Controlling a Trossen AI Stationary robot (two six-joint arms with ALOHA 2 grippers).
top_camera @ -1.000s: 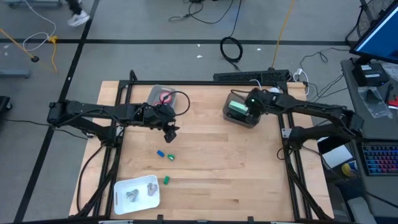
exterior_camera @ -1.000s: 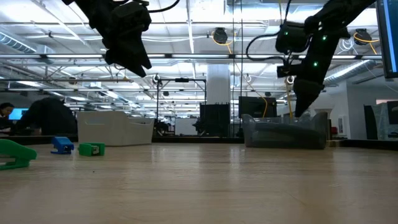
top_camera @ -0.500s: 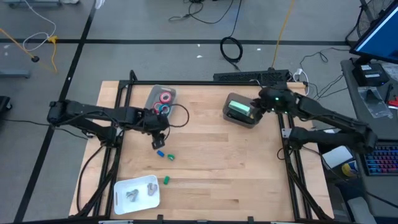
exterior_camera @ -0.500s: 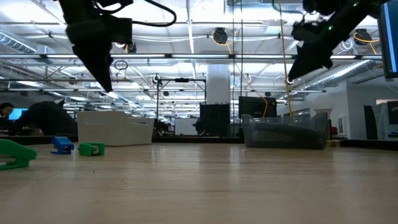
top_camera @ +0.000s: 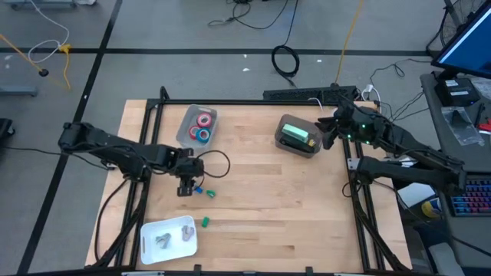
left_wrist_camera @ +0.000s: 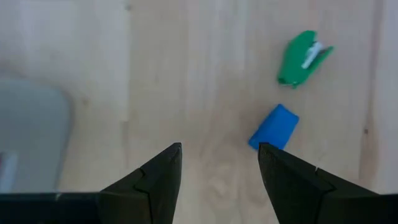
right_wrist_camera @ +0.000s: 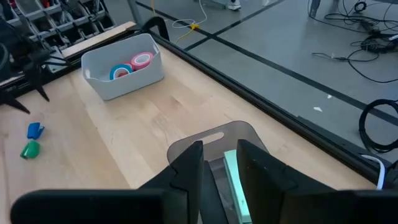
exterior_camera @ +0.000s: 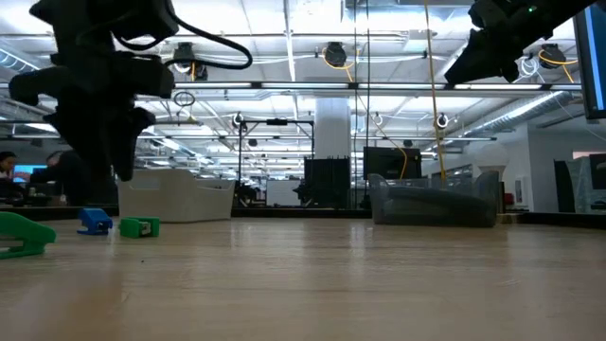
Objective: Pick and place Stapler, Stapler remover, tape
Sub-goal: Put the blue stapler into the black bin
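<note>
Red and blue tape rolls (top_camera: pixel 201 127) lie in a pale bin (top_camera: pixel 186 130) at the far left, also seen in the right wrist view (right_wrist_camera: pixel 132 63). A green stapler (top_camera: pixel 299 136) lies in a dark bin (top_camera: pixel 285 146). My left gripper (top_camera: pixel 185 186) hangs open, pointing down, over bare wood just left of a small blue block (left_wrist_camera: pixel 273 127) and a green piece (left_wrist_camera: pixel 303 57). My right gripper (right_wrist_camera: pixel 219 167) is nearly closed and raised beside the dark bin's right side, with the stapler (right_wrist_camera: pixel 236 186) below it.
A white tray (top_camera: pixel 147 232) with small metal pieces (top_camera: pixel 163 241) sits near the front left corner. Another green piece (top_camera: pixel 205 222) lies beside it. Black frame rails (top_camera: pixel 230 103) edge the table. The middle and near right of the wood are bare.
My left gripper has moved from beside the tape bin toward the near edge and down, ending low beside the blue block. My right gripper has risen out of the dark bin and drawn back toward the table's right edge. The stapler has stayed in the bin.
</note>
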